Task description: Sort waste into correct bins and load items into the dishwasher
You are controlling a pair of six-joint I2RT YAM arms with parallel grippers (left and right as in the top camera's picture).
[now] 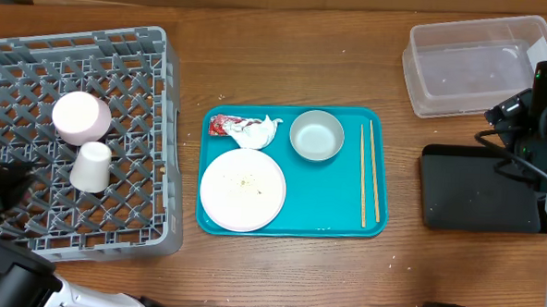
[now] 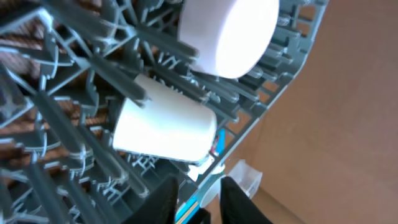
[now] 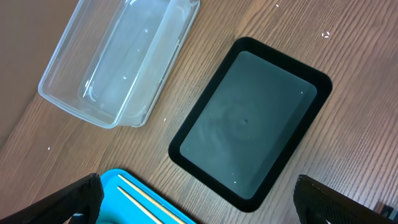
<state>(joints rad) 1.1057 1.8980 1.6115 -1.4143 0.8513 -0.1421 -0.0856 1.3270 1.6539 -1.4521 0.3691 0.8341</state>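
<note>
The grey dishwasher rack (image 1: 150, 231) stands at the left. In it a white cup (image 1: 92, 166) lies on its side beside another white cup (image 1: 81, 117). My left gripper (image 2: 202, 199) is slightly open just short of the cup (image 2: 163, 129), holding nothing. On the teal tray (image 1: 331, 221) are a red foil wrapper (image 1: 222, 124), a crumpled tissue (image 1: 261, 132), a large white plate (image 1: 242, 189) with crumbs, a grey bowl (image 1: 317, 136) and two chopsticks (image 1: 372, 172). My right gripper (image 3: 199, 199) hangs wide open and empty above the black tray (image 3: 249, 121) and clear tub (image 3: 118, 56).
The clear tub (image 1: 481, 65) is at the back right, with the black tray (image 1: 480, 188) in front of it. My right arm (image 1: 543, 119) hangs over the table's right edge. Bare wood runs between the rack, the teal tray and the bins.
</note>
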